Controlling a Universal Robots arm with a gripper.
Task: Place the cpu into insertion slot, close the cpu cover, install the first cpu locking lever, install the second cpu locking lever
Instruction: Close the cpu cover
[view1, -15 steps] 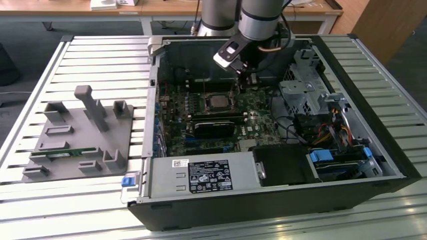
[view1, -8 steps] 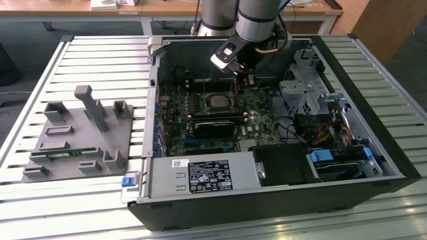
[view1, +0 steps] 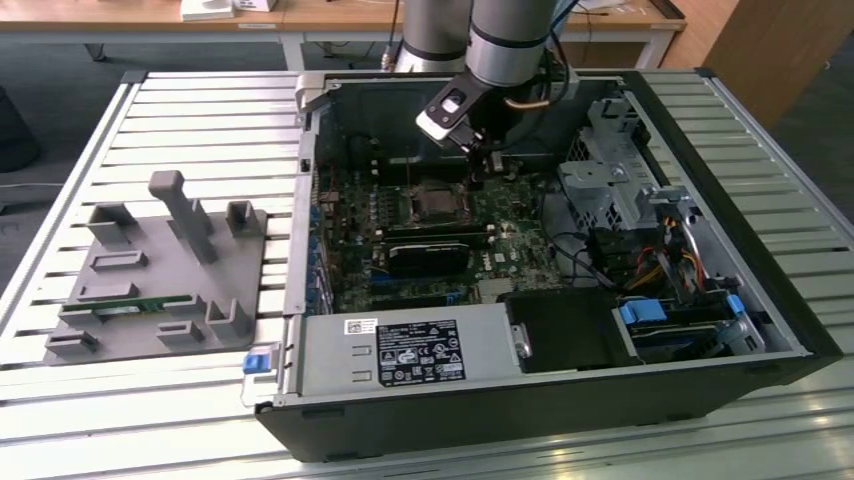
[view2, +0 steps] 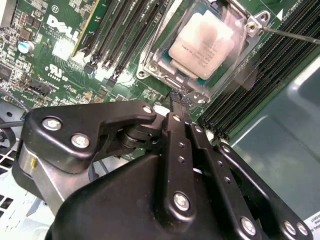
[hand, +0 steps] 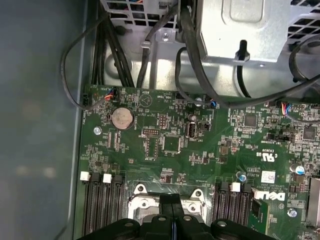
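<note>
The claw (view2: 176, 100) hung low inside the open case (view1: 534, 425) on the bench (view1: 200, 120), its two black fingers pressed together with nothing visible between them; the first wrist view showed only a thin seam at the tips (hand: 172, 202). In the exterior view the claw (view1: 483, 165) stood just above and beside the slot (view1: 435, 206).

Just ahead of the fingertips sat the cpu (view2: 202, 42), pale face up and lying flat in the slot. The cover (view2: 167, 77), a thin silver frame, appeared to lie down around the chip, its window leaving the face bare. Beyond the chip, on the far side from the claw, a thin lever (view2: 292, 36) ran out from the corner of the frame. I could not tell whether it was latched. Memory slots flanked the socket on the green board (hand: 175, 145).

The cpu was probably very light and stiff, with a smooth metal face that would slip under a loose pinch. Its underside contacts would likely be delicate, so the sound hold was on two opposite edges, kept level. The cover looked like springy sheet metal, best pushed on its free edge. The lever was likely a stiff wire that would push back, so the place to bear on it was near its free end.
</note>
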